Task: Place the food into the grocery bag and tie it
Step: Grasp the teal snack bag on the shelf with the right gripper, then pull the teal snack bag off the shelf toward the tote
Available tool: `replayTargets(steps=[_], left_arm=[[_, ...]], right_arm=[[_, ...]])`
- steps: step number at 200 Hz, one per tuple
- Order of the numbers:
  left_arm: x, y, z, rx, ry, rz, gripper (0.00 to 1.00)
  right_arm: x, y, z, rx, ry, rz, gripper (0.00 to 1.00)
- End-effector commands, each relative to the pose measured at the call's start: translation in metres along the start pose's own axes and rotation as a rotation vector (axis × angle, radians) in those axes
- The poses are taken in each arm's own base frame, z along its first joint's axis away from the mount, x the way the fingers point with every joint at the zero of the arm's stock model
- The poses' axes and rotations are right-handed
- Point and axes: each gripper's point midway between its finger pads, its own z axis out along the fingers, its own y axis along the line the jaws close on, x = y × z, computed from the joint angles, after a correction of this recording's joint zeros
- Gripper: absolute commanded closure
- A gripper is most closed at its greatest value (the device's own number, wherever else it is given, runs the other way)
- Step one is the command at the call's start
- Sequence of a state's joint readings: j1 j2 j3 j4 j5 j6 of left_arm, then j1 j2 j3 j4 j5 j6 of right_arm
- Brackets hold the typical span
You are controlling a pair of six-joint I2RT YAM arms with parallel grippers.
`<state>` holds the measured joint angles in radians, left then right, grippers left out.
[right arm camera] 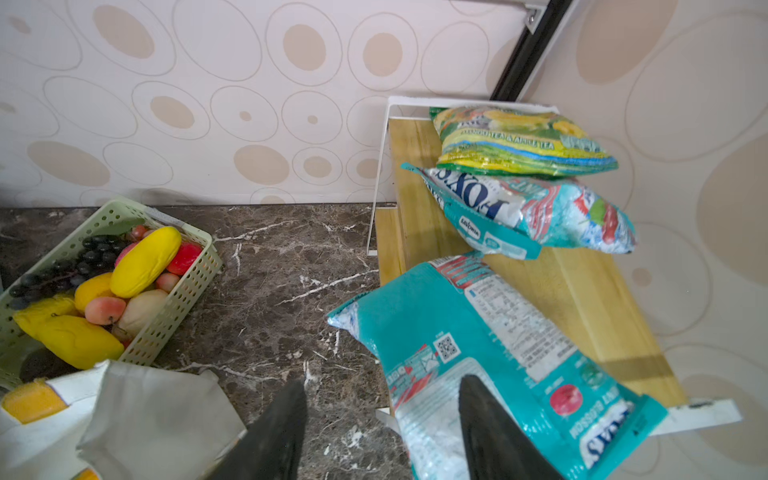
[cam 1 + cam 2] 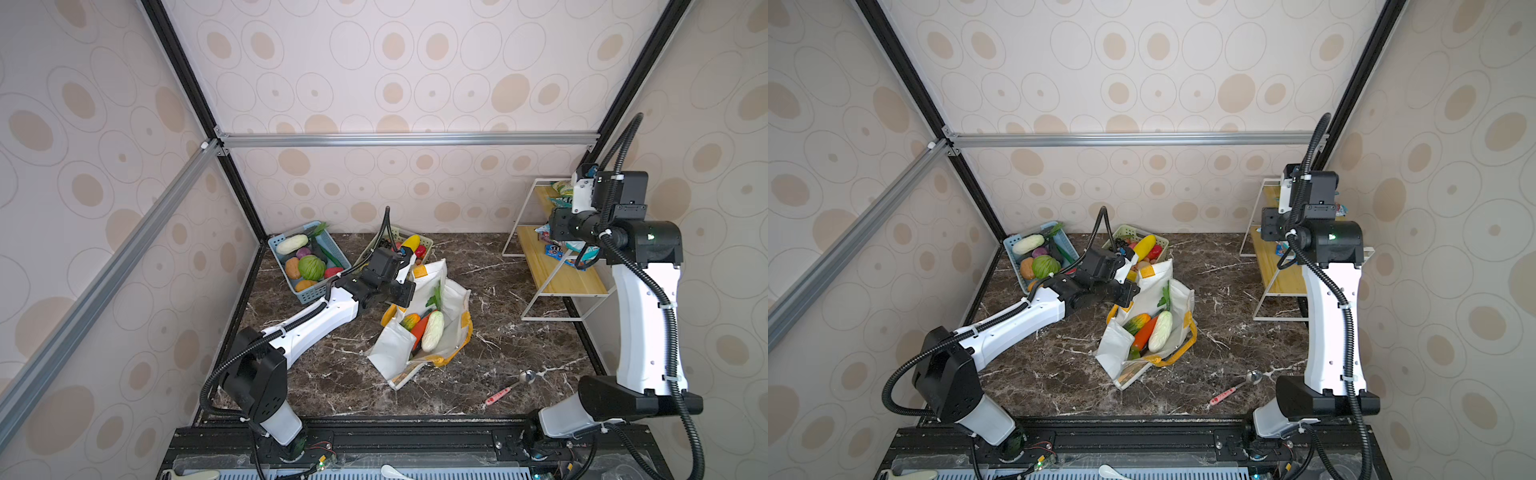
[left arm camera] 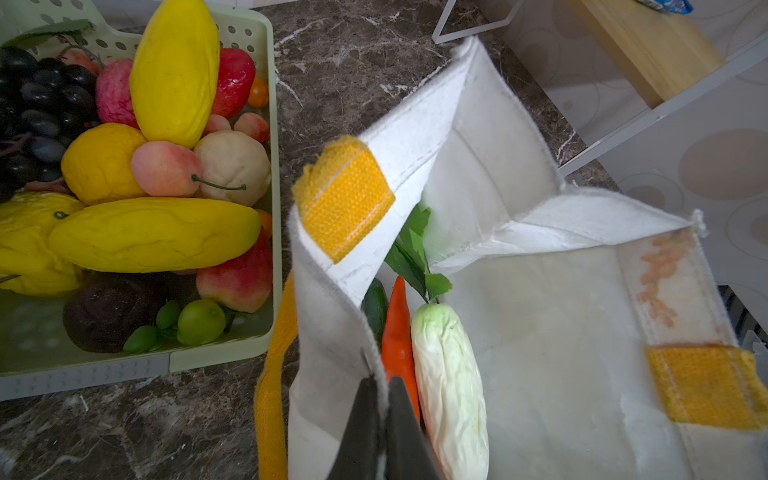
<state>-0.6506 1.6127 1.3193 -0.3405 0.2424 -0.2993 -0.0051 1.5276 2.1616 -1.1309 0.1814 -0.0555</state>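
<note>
The white grocery bag [image 2: 395,353] with yellow-orange handles [image 3: 270,399] stands open mid-table in both top views. Inside lie a white-green piece [image 3: 451,386], an orange carrot [image 3: 397,328] and an orange-green gourd [image 2: 409,321]. My left gripper [image 3: 384,384] is shut on the bag's left rim, with the fabric edge pinched between its fingers. My right gripper [image 1: 382,399] is open by the shelf. One fingertip [image 1: 473,390] is in front of a teal snack packet [image 1: 478,332] that overhangs the shelf edge, and the other shows against the marble.
A blue basket [image 2: 316,293] and a green basket [image 1: 199,274], both full of toy produce, stand at the back left. A white wire rack with wooden shelves [image 2: 565,278] at the right holds several more packets [image 1: 519,141]. A spoon [image 2: 511,386] lies front right.
</note>
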Motion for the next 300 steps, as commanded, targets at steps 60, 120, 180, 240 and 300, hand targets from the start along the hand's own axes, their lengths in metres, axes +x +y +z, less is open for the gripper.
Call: replayTargets(steps=[60,120,180,240,300], left_arm=[[-0.019,-0.004,-0.001,0.011,-0.025,0.001,1.0],[-0.022,-0.005,0.0,0.016,-0.028,0.004,1.0],[-0.024,-0.006,-0.002,0.02,-0.035,0.004,1.0],[-0.025,-0.006,-0.005,0.015,-0.04,0.009,1.0],[-0.024,-0.005,-0.003,0.016,-0.038,0.003,1.0]], right_arm=[[0.037,-0.023,0.035,0.289,0.183,-0.318,0.24],[0.04,-0.036,0.056,0.454,0.194,-0.455,0.38],[0.022,-0.032,0.038,0.412,0.088,-0.377,0.75],[0.011,-0.024,0.024,0.343,0.006,-0.299,0.86],[-0.003,-0.011,0.005,0.235,-0.102,-0.217,0.91]])
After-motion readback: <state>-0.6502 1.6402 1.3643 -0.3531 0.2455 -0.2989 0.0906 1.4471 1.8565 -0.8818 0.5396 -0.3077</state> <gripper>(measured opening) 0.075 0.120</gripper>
